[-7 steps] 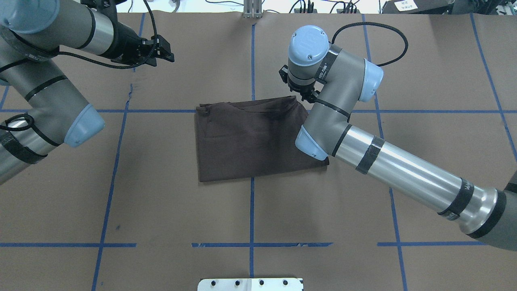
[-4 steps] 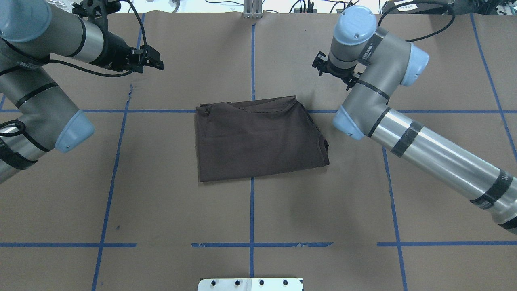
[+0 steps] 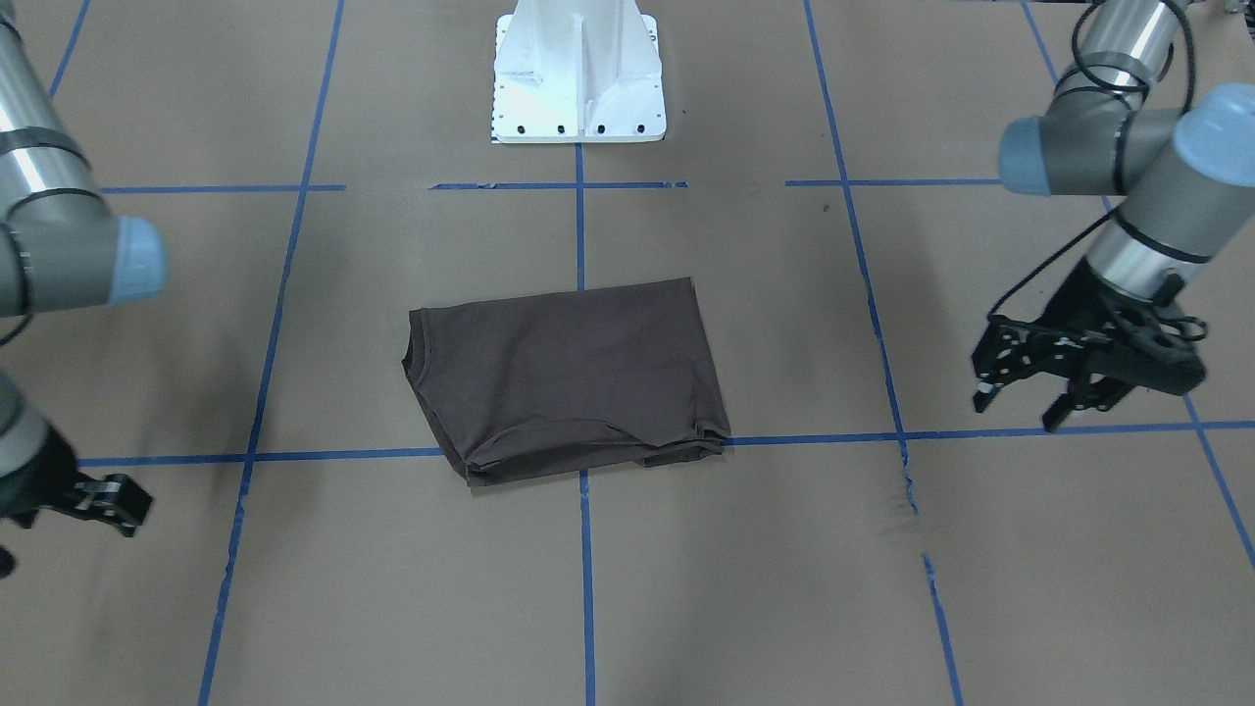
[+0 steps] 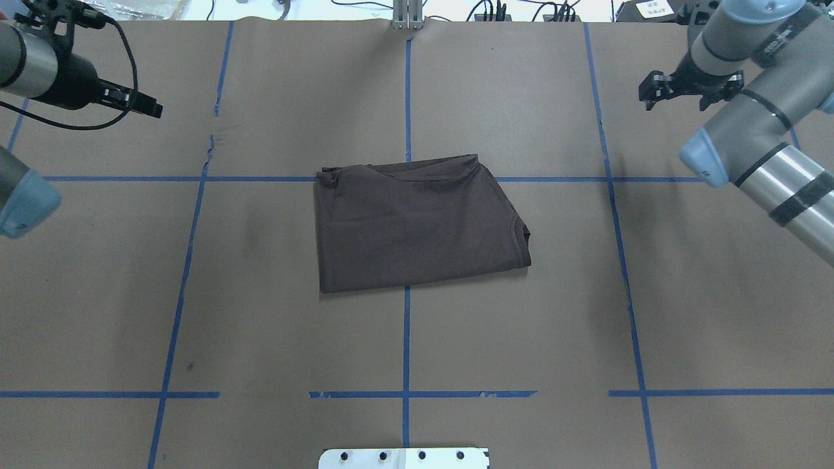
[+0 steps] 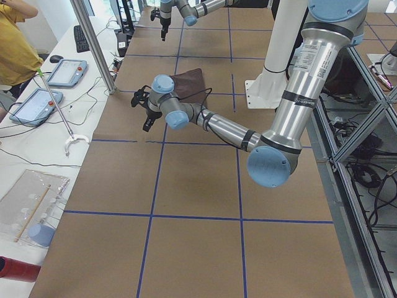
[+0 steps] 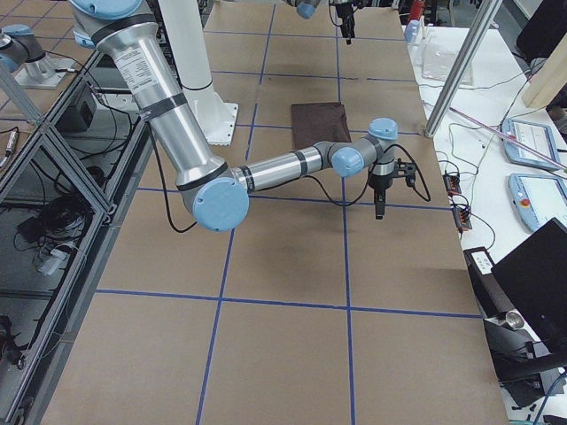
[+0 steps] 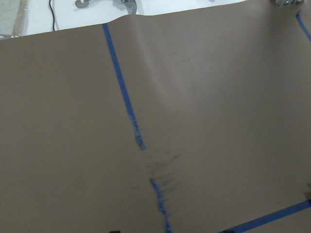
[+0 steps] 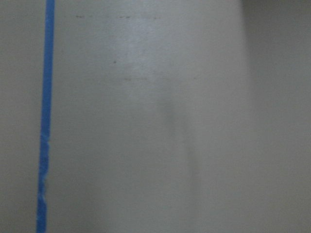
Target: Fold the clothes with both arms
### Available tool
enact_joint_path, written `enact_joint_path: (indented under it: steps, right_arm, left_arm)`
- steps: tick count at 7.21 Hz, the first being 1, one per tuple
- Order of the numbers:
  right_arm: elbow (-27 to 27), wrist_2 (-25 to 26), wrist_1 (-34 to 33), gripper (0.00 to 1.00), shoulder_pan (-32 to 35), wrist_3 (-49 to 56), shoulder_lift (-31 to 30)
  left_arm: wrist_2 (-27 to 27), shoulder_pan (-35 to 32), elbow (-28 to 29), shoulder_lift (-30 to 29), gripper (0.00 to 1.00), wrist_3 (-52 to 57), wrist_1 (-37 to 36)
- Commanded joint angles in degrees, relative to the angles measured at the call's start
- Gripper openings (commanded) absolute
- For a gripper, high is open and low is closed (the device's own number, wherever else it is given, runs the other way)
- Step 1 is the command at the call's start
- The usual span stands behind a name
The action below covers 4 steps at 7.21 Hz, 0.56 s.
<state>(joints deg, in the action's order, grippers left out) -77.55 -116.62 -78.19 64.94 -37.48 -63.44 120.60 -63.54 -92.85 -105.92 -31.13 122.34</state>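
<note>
The shirt (image 4: pixel 417 225) lies folded, both tools off to the sides. Left tool (image 3: pixel 1039 384) gapes empty; right tool (image 4: pixel 677 88) does too. A passing arm could snag the loose top fold.

right arm (image 4: pixel 749 140) swung out from over the t-shirt (image 4: pixel 417 225) toward the right far corner of the bench (image 4: pixel 404 352); elbow no longer covering the shirt's right edge, collar side now fully exposed. right tool (image 4: pixel 677 91) lifted off the shirt's far right corner, now well apart from it, near the far edge. left arm (image 4: pixel 23 192) pulled back toward the left border, mostly out of the overhead view. left tool (image 4: pixel 140 104) shifted left, farther from the shirt.
</note>
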Motion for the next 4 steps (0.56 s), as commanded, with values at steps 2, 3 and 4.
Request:
enact_joint_path:
  steps: [2, 3, 4]
  right_arm:
    - [-1.01, -17.1, -0.12, 1.0, 16.94, 24.94, -8.34]
    - [-3.28, -18.63, -0.12, 1.0, 19.67, 27.61, -12.11]
    - [-4.7, -18.64, -0.21, 1.0, 21.09, 28.08, -14.41]
  left_arm:
    - [9.88, -17.36, 0.4, 5.28, 1.0, 23.94, -8.2]
    - [12.44, -22.98, 0.22, 4.85, 1.0, 31.75, -16.78]
    - [13.33, -26.25, 0.13, 4.67, 1.0, 37.66, -23.74]
